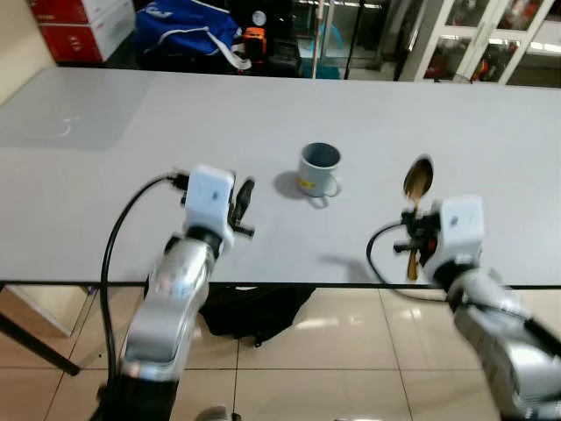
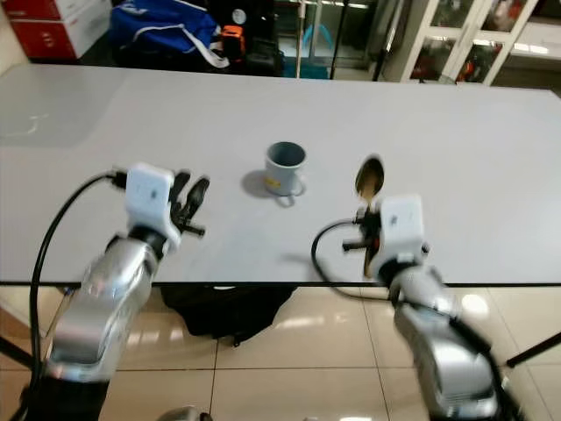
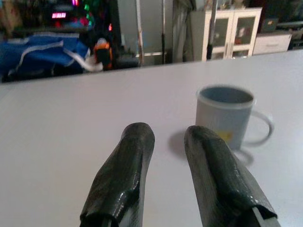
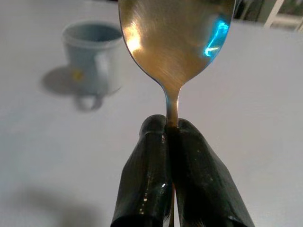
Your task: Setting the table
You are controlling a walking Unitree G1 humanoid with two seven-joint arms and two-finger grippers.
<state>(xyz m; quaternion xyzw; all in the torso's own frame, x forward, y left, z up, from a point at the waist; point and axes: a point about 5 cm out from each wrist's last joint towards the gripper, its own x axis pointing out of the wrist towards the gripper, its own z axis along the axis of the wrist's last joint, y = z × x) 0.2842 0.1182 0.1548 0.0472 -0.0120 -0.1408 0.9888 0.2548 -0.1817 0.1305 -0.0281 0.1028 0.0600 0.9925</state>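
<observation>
1. Wide, pale grey counter [image 1: 131, 175], seen from the robot's head camera; its near edge runs across the lower part of the view, with beige floor tiles [image 1: 307, 368] below it.
2. Small light blue-grey mug with a side handle [image 1: 319, 169], upright near the middle of the counter, a yellow mark on its wall and its handle turned toward the robot.
3. Right gripper [image 4: 166, 127], held above the near part of the counter, to the right of the mug and apart from it. Its two black fingers [image 4: 199, 175] are pressed together on the thin stem of a gold-toned metal spoon [image 1: 417, 181].
4. The spoon stands out beyond the fingertips with its bowl pointing away from the robot; the bowl lies near the mug's right side without touching it. In the right wrist view the bowl shines with a blue reflection.
5. Left gripper [image 3: 170, 142], over the near part of the counter to the left of the mug. Its two black fingers [image 3: 125, 175] stand apart with a clear gap between them and hold nothing; the mug lies ahead of the fingertips, not touching them.
6. Beyond the far edge of the counter: a blue bag with white trim [image 1: 188, 26], red and white boxes [image 1: 83, 26] and white glass-fronted cabinets [image 1: 491, 39].
</observation>
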